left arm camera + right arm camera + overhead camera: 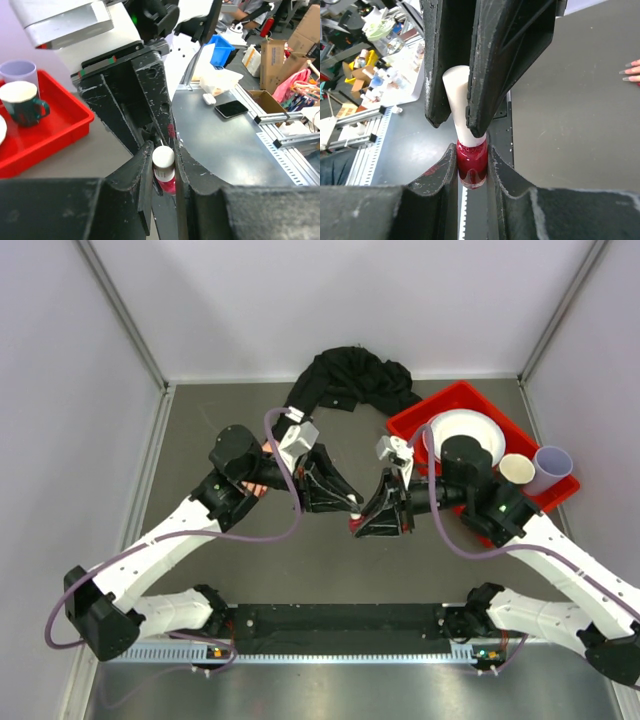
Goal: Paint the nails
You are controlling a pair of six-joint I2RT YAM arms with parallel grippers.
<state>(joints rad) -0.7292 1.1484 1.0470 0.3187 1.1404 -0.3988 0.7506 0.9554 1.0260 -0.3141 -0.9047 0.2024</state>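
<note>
A small red polish bottle (472, 164) with a white cap (460, 106) is held between both grippers above the table's middle. My right gripper (471, 155) is shut on the red glass body. My left gripper (163, 152) is shut on the white cap (163, 157). In the top view the two grippers meet near the bottle (356, 524). The peach mannequin hand (255, 487) lies under the left arm, mostly hidden, its black sleeve (345, 380) trailing to the back. A few fingertips with pale nails (631, 71) show at the right edge of the right wrist view.
A red tray (405, 421) at the back right holds a white plate (462, 427) and a cup (516, 469); a lilac cup (551, 467) stands in it too. Walls close in left, right and back. A black rail (340, 622) runs along the near edge.
</note>
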